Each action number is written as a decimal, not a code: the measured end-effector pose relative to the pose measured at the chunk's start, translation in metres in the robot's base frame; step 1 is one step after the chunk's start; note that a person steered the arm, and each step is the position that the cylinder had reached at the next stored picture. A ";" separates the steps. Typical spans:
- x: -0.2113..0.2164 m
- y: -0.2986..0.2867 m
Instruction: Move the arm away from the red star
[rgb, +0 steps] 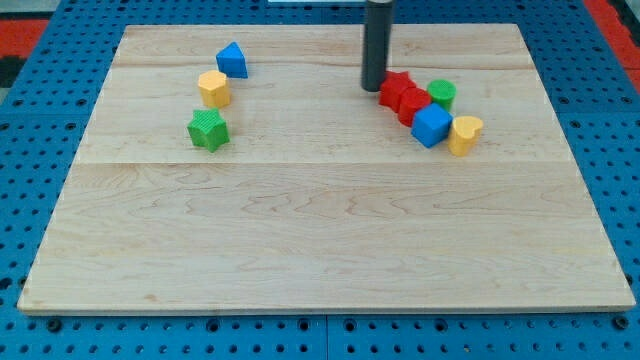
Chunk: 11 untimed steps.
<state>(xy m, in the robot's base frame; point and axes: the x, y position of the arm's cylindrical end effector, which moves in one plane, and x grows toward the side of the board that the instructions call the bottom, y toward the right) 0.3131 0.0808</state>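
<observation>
my tip (374, 86) stands in the upper middle of the frame, a little right of centre, touching or nearly touching the left edge of the red star (396, 89). that closeness looks like the reason for the task: the rod sits right against the star, so any sideways drift toward the view's right would shove it.

the red star lies at the upper left end of a tight cluster in the upper right of the frame. just below and right of it sits a second red block (414, 103), its shape hard to make out, then a blue cube (432, 125) and a yellow block (464, 134) with a rounded top, all seemingly touching in a diagonal line. a green cylinder (441, 94) sits just beside the red pieces on their upper right. packed like this, one push on the star would likely pass through the whole row.

there is no claw here, only a straight dark rod; it has nothing to open or close and it holds nothing.

well apart, in the upper left of the frame, a blue triangular block (232, 60), a yellow block (213, 88) and a green star-like block (208, 130) form a loose column on the wooden board (320, 240). the open board to the left and below my tip looks like the safest way out.
</observation>
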 end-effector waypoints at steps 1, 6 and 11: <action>0.000 0.024; -0.001 -0.030; 0.002 -0.090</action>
